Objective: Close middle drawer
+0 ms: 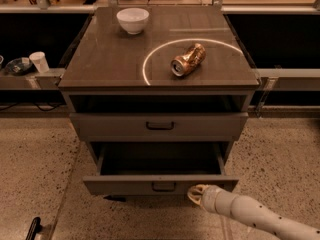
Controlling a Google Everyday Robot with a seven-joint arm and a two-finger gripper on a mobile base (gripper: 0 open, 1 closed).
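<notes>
Grey-brown middle drawer [120, 185] open; I'm placed to push.
Cream gripper [199, 194] at its front, four o'clock of the dark handle [163, 187]; it is shut.

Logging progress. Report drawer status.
Gripper low, at middle drawer front, right of handle. Drawer pulled out, not yet shut. No obstruction visible in its path.
</notes>
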